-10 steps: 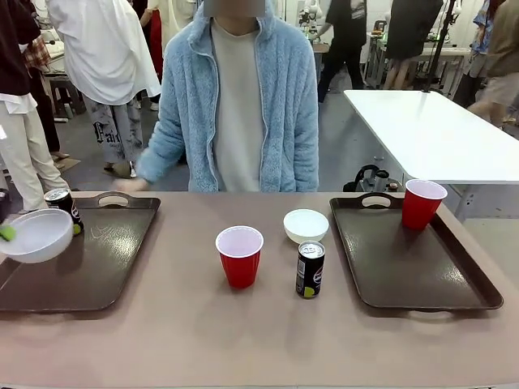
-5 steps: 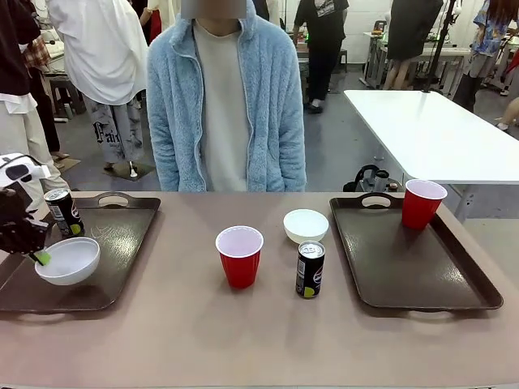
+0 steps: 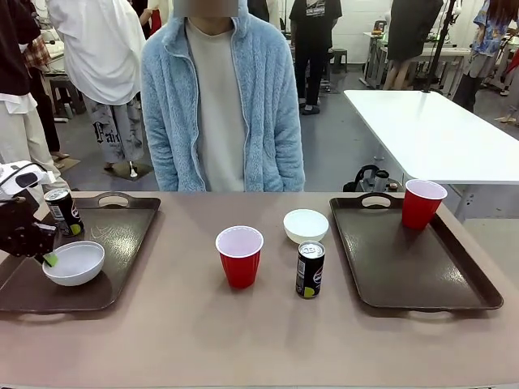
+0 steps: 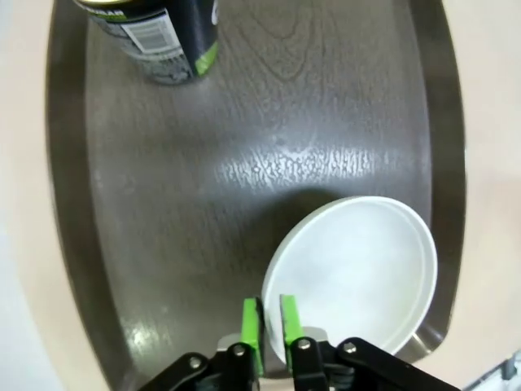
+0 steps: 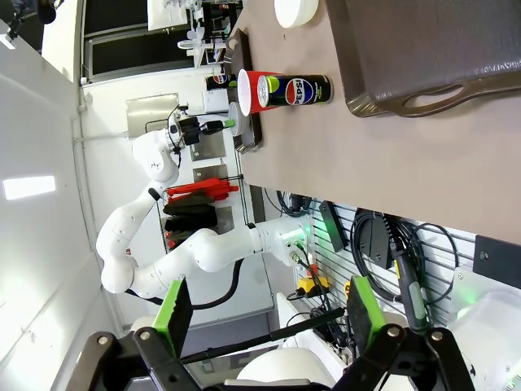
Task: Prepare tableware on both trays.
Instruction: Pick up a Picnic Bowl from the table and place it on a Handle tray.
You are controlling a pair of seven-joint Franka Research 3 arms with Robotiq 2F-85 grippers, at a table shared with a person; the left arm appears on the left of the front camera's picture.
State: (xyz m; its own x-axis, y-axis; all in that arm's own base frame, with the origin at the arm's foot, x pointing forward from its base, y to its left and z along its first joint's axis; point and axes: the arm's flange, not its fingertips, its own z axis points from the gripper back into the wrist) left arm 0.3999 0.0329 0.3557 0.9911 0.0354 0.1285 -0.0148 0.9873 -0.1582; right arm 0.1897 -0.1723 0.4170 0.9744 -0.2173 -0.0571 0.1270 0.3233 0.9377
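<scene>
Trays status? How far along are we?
Done: left can on left tray, right cup on right tray. In hand: left gripper pinches the rim of left bowl, resting on left tray. To do: middle cup, middle bowl, middle can stand on the table between trays.

This is a robotics lab set in a shared open hall. A jointed white robot arm [image 5: 134, 232] rises from a mount at the near edge of the counter [image 3: 186, 340], and looped cables [image 5: 383, 244] and plugs hang below the counter. Beyond the counter's far side are bare grey floor [image 3: 340, 146], a long white table [image 3: 430, 130] and several standing people [image 3: 97, 49].
</scene>
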